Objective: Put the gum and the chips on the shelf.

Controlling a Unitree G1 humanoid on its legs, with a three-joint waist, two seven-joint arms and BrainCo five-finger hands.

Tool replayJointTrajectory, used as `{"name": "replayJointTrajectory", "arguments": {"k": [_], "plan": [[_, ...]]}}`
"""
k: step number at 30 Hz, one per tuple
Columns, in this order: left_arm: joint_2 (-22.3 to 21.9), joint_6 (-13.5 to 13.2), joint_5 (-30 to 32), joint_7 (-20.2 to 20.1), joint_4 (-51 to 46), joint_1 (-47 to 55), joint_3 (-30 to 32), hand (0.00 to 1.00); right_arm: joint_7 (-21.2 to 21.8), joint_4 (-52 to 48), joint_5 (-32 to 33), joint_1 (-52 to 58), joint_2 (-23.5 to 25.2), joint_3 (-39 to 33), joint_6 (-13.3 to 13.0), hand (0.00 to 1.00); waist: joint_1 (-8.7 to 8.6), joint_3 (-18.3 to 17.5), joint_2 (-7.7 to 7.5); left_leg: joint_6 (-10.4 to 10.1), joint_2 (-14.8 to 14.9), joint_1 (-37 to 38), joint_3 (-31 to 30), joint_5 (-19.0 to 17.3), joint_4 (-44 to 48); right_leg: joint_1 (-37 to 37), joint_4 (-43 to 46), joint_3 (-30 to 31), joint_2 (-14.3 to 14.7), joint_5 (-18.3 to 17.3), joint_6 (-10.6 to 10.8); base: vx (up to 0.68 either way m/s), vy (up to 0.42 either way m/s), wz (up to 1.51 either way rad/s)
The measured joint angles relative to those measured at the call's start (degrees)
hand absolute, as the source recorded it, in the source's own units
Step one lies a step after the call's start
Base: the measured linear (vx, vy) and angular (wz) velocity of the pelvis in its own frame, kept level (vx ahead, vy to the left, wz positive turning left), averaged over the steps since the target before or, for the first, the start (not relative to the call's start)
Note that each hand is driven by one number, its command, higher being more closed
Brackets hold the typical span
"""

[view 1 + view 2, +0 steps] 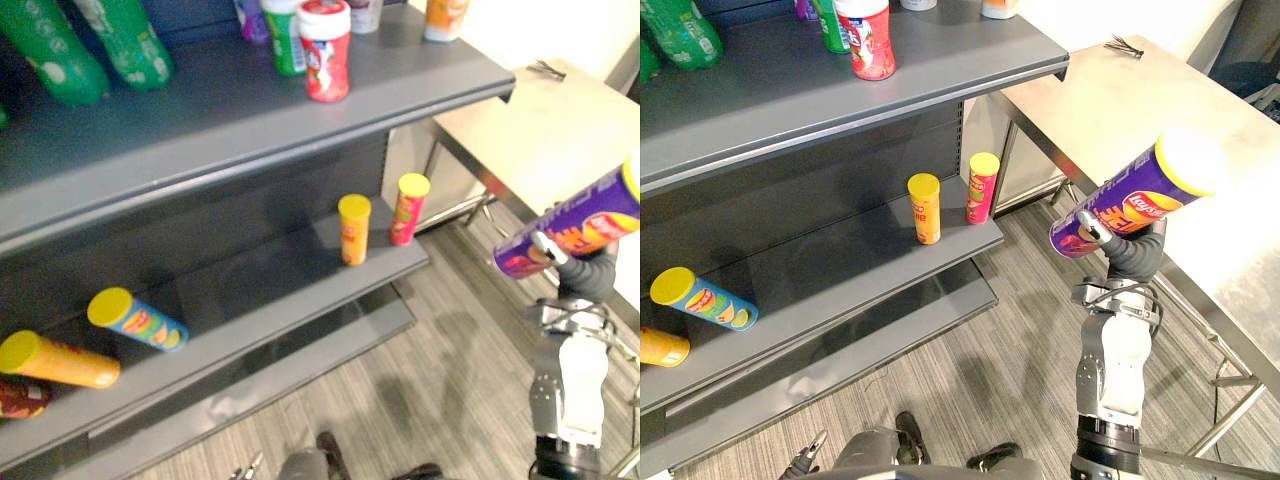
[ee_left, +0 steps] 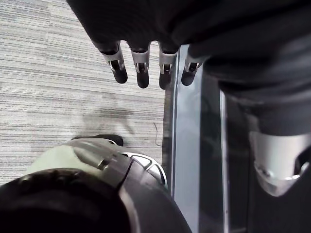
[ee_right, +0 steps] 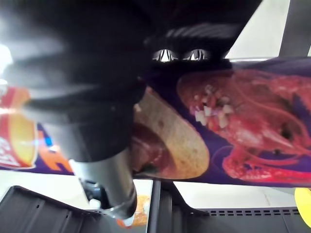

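In the left eye view a grey sheet-metal shelf (image 1: 250, 125) has two flat boards with folded front lips. On the upper board a squat red plastic gum jar with a white lid (image 1: 325, 50) stands upright, just beside a green jar (image 1: 288, 42). Two glossy green plastic bottles (image 1: 55, 45) stand further along the same board. On the lower board an orange cylindrical tube with a yellow lid (image 1: 354, 230) and a pink tube with a yellow lid (image 1: 408, 208) stand upright near the end. A blue tube (image 1: 140, 320) and an orange tube (image 1: 62, 362), both yellow-lidded, stand upright too.

In the right eye view the purple cardboard chips tube with a pale yellow lid (image 1: 1130, 203) is in the air between the shelf and a pale smooth-topped table on metal legs (image 1: 1110, 100). The tube is tilted with the lid end higher. Its glossy side carries a red and yellow label. The right hand (image 1: 1133, 258) grasps it from beneath, near the lower end, above grey striped carpet (image 1: 1010, 350).

In the left wrist view the left hand (image 2: 141, 65) hangs with its fingers straight and slack, holding nothing, over the carpet beside the shelf's base edge.

In the right wrist view the right hand's fingers wrap around the purple tube, whose printed wrap shows a chip and red food.
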Motion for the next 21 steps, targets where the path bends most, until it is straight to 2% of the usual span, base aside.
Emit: {"name": "replayJointTrajectory", "arguments": {"k": [5,7,8,10,11,12,13,14,16,18,19,20,21], "plan": [[-0.1,0.0,-0.1,-0.3,-0.3,0.1,0.0,0.00,0.6,0.6,-1.1,0.0,0.0,3.2,0.1,1.00,0.20,0.1,-0.20,0.5,0.2,0.2,0.1,0.7,0.2,0.2,-0.6,0.5,0.5,0.6,-0.1,0.01,0.046,-0.01],[-0.2,-0.1,-0.2,-0.3,-1.4,0.2,0.0,0.00,1.0,1.7,-1.1,0.0,-0.1,6.1,0.2,1.00,0.35,0.1,-0.23,0.4,1.6,-0.7,0.0,-0.8,3.2,0.2,0.1,1.6,0.7,1.0,-0.3,0.05,0.064,-0.02],[-0.3,-0.1,-0.2,-0.4,-1.6,0.2,-0.1,0.00,1.2,2.2,-1.1,0.0,-0.1,8.1,0.7,1.00,0.37,0.2,-0.09,0.4,2.4,-0.8,-0.3,-2.2,4.9,0.1,3.2,3.2,-0.5,1.2,-0.6,0.02,0.094,0.11],[-0.2,0.0,-0.2,-0.3,-2.2,0.3,-0.2,0.00,1.3,2.4,-1.1,0.1,-0.1,10.8,1.3,1.00,-0.08,0.6,0.53,0.3,2.8,-0.3,-2.3,-3.9,6.3,-1.3,11.5,10.3,-3.5,3.4,-3.3,0.01,0.125,0.39],[0.0,-0.1,-0.2,-0.3,-3.4,0.3,-0.8,0.00,1.9,2.4,-1.1,0.1,-0.2,11.8,1.4,1.00,-0.34,0.7,0.87,1.1,2.6,0.1,-4.5,-4.3,6.5,-4.8,17.6,19.8,-4.5,6.8,-8.1,0.09,0.139,0.82],[0.6,-0.3,-0.2,-0.3,-4.1,0.2,-2.3,0.00,3.1,2.4,-1.1,0.2,-0.1,12.5,1.4,1.00,-0.53,1.1,1.31,1.3,2.4,0.5,-7.3,-3.9,6.5,-9.1,19.7,32.8,-1.7,6.0,-6.3,0.13,0.110,1.01],[1.4,-0.4,-0.2,-0.3,-4.3,0.2,-3.2,0.00,3.9,2.4,-1.1,0.4,-0.2,13.7,1.4,1.00,-0.70,1.0,1.15,1.4,2.2,0.5,-9.3,-3.8,6.3,-10.5,18.2,40.9,2.3,1.9,-2.7,0.13,0.045,1.10],[1.9,-0.4,-0.2,-0.3,-4.2,0.2,-3.9,0.00,4.9,2.3,-1.1,0.7,-0.1,14.8,1.4,1.00,-0.90,1.0,1.03,1.5,1.5,0.7,-11.3,-3.7,6.1,-11.1,16.1,46.3,5.4,-0.3,-2.0,0.11,0.004,1.16],[2.2,-0.4,-0.2,-0.3,-2.7,0.2,-4.6,0.00,6.2,1.4,-0.8,1.8,-0.2,17.7,1.4,1.00,-1.71,0.9,0.46,1.7,-1.9,1.8,-15.4,-3.5,5.2,-11.8,10.9,53.8,8.3,-2.2,-0.8,0.15,-0.023,1.42],[2.2,-0.4,-0.2,-0.2,-1.6,0.2,-4.8,0.00,7.3,0.7,-0.5,3.2,-0.1,18.8,1.4,1.00,-1.82,0.9,-0.54,1.7,-4.2,2.5,-17.8,-3.4,5.4,-12.3,7.9,58.6,9.5,-2.1,-0.7,0.14,-0.065,1.21],[2.5,-0.4,-0.2,-0.1,-0.7,0.3,-4.9,0.00,7.7,0.6,0.5,4.7,-0.1,19.5,1.4,1.00,-1.83,1.0,-0.97,1.3,-5.8,2.6,-20.1,-3.6,5.8,-11.8,4.8,59.5,9.5,-1.1,0.8,0.11,-0.093,1.16],[2.7,-0.4,-0.2,0.0,0.0,0.3,-5.1,0.00,8.1,0.6,1.2,5.6,0.0,19.7,1.5,1.00,-1.86,0.9,-1.04,1.1,-6.2,2.5,-21.4,-3.8,6.3,-11.1,3.4,58.6,9.1,-1.1,2.4,0.21,-0.153,1.18],[2.6,-0.4,-0.2,0.0,0.0,0.7,-5.2,0.00,8.6,0.4,1.7,6.0,0.1,19.9,1.6,1.00,-1.54,0.9,-0.60,0.6,-5.7,2.2,-22.7,-3.9,6.5,-9.3,0.7,57.9,10.0,-1.3,2.7,0.19,-0.137,0.57]]}}
